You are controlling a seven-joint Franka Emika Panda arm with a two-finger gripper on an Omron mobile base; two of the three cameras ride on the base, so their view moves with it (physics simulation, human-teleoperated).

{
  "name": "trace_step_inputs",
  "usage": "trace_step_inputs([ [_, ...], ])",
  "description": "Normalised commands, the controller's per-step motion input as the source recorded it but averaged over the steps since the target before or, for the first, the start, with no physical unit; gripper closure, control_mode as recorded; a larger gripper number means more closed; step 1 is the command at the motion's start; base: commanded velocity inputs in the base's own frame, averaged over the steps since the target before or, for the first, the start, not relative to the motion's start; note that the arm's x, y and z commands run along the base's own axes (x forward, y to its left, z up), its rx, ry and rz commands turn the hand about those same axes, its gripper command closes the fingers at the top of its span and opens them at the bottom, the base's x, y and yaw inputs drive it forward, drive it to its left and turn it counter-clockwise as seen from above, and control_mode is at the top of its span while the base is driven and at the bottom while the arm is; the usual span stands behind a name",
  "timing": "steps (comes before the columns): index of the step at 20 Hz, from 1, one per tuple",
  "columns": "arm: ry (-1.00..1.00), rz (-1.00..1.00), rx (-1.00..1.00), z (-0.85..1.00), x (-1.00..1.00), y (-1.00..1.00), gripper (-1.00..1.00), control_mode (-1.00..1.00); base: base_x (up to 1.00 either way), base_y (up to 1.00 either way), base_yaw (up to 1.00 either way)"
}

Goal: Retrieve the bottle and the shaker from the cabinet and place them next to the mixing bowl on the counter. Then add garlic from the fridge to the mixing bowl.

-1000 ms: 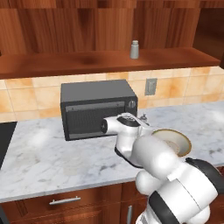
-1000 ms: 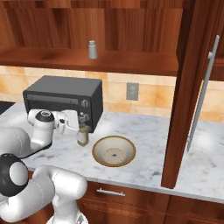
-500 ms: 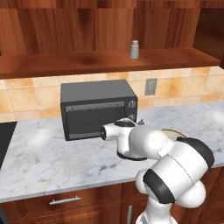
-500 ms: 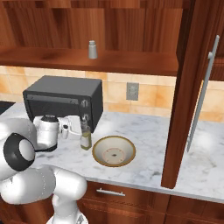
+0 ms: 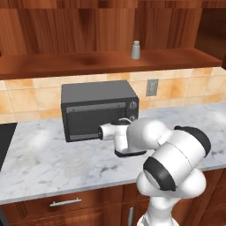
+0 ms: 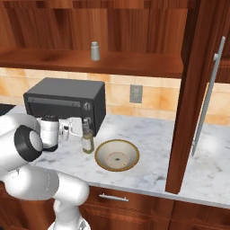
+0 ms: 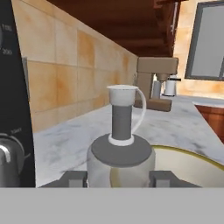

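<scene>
My gripper (image 6: 81,131) is shut on the bottle (image 6: 87,140), a slim clear bottle of pale yellow liquid that stands upright on the counter (image 6: 155,134). It is just left of the mixing bowl (image 6: 117,155), a shallow tan bowl. In the hand view the bottle (image 7: 120,153) sits between my fingertips (image 7: 73,179), cap up, with the bowl's pale rim (image 7: 192,160) to its right. The shaker (image 6: 95,50) (image 5: 136,49) stands on the cabinet shelf (image 6: 143,66) above. The garlic and the fridge are out of view.
A black microwave (image 6: 67,101) (image 5: 98,108) stands against the tiled wall right behind the bottle. A tall wooden panel with a long metal handle (image 6: 207,96) rises at the counter's right. A wall socket (image 6: 135,94) is behind the bowl. A brown coffee machine (image 7: 156,83) stands far along the counter.
The hand has carried the bottle a little to the right, closer to the bowl. The arm's elbow has swung up and over, so it now covers the bowl in the left base view.
</scene>
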Motion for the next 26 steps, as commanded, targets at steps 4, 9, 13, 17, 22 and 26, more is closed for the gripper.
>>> trace_step_inputs([
  [4,-0.09,0.00,0.00,-0.13,-0.02,-0.01,-1.00,-1.00,0.00,0.00,0.00],
  [9,-0.27,0.00,0.00,0.07,-0.26,0.00,-1.00,-1.00,0.00,0.00,0.00],
  [13,-0.34,0.00,0.00,0.35,-0.32,0.00,-1.00,-1.00,0.00,0.00,0.00],
  [17,-0.23,0.00,0.00,0.61,-0.54,0.00,-1.00,-1.00,0.00,0.00,0.00],
  [22,-0.08,0.06,0.00,0.74,-0.72,0.00,-1.00,-1.00,0.00,0.00,0.00],
  [26,0.00,0.12,-0.03,0.98,-0.68,0.00,-1.00,-1.00,0.00,0.00,0.00],
])
